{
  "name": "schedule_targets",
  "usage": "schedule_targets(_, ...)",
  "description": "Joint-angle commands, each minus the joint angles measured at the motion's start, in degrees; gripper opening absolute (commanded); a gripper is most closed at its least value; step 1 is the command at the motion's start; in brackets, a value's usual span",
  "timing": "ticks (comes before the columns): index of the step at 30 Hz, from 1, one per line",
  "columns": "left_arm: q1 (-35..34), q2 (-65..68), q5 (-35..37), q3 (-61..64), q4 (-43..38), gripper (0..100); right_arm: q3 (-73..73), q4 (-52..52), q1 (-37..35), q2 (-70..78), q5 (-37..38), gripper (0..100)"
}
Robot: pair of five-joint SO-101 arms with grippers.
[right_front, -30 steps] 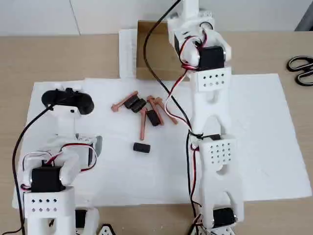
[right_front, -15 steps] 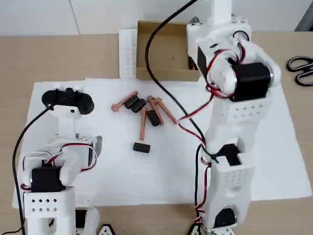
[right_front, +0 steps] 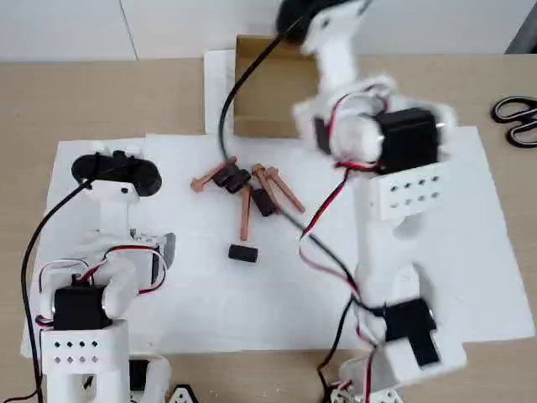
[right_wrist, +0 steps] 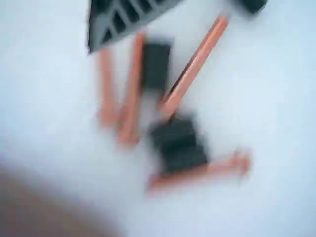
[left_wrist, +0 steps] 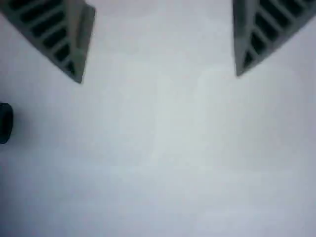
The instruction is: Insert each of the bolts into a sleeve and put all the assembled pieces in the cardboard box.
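Left claw [left_wrist: 158,74] hangs wide open and empty over the white sheet [right_front: 436,277], arm folded, a lone sleeve [right_front: 243,253] nearby; right claw [right_wrist: 118,22], its opening impossible to tell, hovers above the heap of bolts [right_front: 246,217] and sleeves [right_front: 265,201], arm stretched toward the cardboard box [right_front: 268,84]; every piece seen lies on the sheet, outside the box; work judged barely begun

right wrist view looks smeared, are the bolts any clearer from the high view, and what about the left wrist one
Right wrist view: bolts and sleeves smeared. High view: both crisp, only the right arm blurred. Left wrist view: open jaws out of focus over the white sheet.
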Motion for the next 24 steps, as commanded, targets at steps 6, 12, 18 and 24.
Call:
schedule_targets(6, -16.0, -0.7, -0.1, -0.7, -1.4, 19, 31.9, -1.5, -9.9, -9.9, 0.3, 23.1)
schedule_targets(12, -38.8, -0.7, 0.0, -0.7, -3.1, 19, 41.2, -10.1, -10.9, -7.5, 0.6, 23.2)
schedule_targets(18, -59.3, -0.7, 0.0, -0.2, -3.3, 19, 43.6, -14.7, -15.8, -3.6, 1.3, 23.4)
schedule_targets(24, -71.0, -0.7, 0.0, 2.3, -3.3, 19, 43.8, -13.1, -22.4, -0.7, 14.4, 23.4)
